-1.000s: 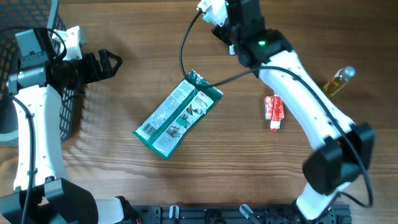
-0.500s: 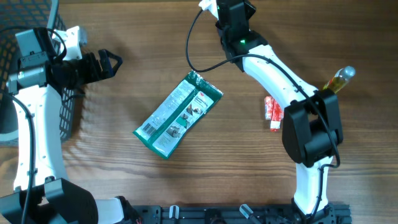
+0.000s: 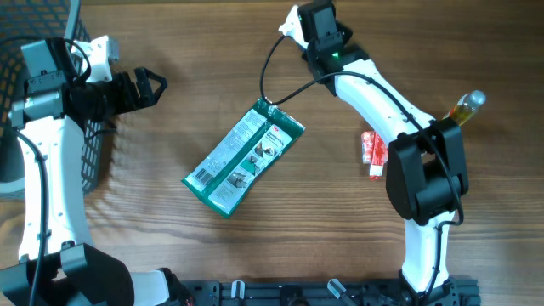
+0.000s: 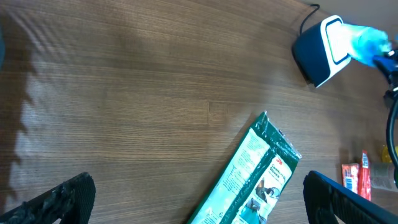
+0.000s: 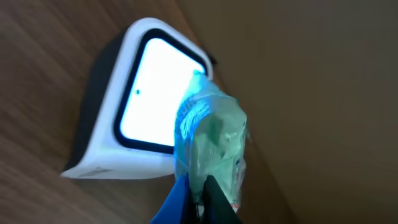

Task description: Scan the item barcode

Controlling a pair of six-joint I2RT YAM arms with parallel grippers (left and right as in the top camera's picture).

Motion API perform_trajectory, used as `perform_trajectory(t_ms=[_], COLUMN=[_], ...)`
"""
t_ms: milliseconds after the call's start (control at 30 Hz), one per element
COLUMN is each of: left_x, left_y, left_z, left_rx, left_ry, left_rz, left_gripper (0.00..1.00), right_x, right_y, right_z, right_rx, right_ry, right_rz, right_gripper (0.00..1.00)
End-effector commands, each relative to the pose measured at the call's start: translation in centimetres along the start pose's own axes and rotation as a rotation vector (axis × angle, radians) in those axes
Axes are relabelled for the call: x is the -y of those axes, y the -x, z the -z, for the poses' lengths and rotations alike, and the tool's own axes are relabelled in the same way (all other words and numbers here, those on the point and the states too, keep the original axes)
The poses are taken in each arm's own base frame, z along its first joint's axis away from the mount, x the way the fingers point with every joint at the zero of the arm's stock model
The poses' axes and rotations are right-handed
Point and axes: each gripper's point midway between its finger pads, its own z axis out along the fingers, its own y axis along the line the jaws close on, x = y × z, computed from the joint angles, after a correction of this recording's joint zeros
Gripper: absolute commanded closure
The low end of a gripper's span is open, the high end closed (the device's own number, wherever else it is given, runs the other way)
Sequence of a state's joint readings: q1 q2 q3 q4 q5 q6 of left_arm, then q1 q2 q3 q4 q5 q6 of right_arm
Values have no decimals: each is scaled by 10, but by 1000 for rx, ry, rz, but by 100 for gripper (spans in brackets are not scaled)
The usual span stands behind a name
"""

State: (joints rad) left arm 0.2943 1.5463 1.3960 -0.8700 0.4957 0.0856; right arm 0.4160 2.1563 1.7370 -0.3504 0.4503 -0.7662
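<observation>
Where the packet is: a small clear packet hangs pinched in the right end effector, right in front of the scanner's lit window, at the far edge of the table.
Right end effector: closed on the lower end of the packet; the packet stands up above the fingers and glows blue-green in the scanner light.
Scanner: a white-faced box with a dark body, window bright, resting on the table; whether the packet touches it cannot be told.
Barcode: not legible on the packet in any view.
Cable: a black lead curves from the scanner toward the middle of the table, its end close to the green pack's top corner.
Left end effector: wide open, holding nothing, at the left side of the table beside the basket.
Green pack: a long green and white pack lies flat and slanted in the middle of the table, apart from both arms.
Red pack: a small red pack lies to the right, next to the right arm.
Bottle: a small bottle of yellow liquid lies near the right edge.
</observation>
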Motion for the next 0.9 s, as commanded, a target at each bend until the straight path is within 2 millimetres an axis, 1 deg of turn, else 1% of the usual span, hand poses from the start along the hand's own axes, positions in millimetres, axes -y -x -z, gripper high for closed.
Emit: perform_trajectory(t_ms=[0,100,200,300,367,467,533,567,600,633,700,733,800,867], left_x=[2,2,2,2,2,2,2,2,2,2,2,2,2,2], left_y=[2,2,2,2,2,2,2,2,2,2,2,2,2,2], left_z=[-1,-1,-1,-1,-1,-1,-1,-1,-1,-1,-1,-1,-1,-1], left_rx=[2,2,2,2,2,2,2,2,2,2,2,2,2,2], left_ry=[-9,-9,-9,-9,-9,-9,-9,-9,-9,-9,-9,-9,-9,-9], left_rz=[-17,-17,-17,-18,-17,-18,-17,-18,-17,-17,-17,-18,-18,-17], left_gripper=[0,0,0,0,0,0,0,0,0,0,0,0,0,0], right_x=[-32,-44,-46,-40,-31,-1,15,21,27,27,13,-1,-27,-60], right_y=[9,10,11,12,16,25,26,25,20,17,7,-3,-22,-51], right_z=[-2,0,1,5,13,43,66,76,92,102,123,134,150,170], right_rx=[61,77,77,80,92,134,149,148,137,130,98,62,-20,-179], right_ry=[152,216,228,218,204,166,157,158,169,189,291,365,494,642], right_rz=[-64,-65,-104,-120,-153,-246,-309,-340,-390,-411,-425,-412,-393,-434], right_gripper=[96,96,96,96,96,96,96,96,96,96,96,96,96,96])
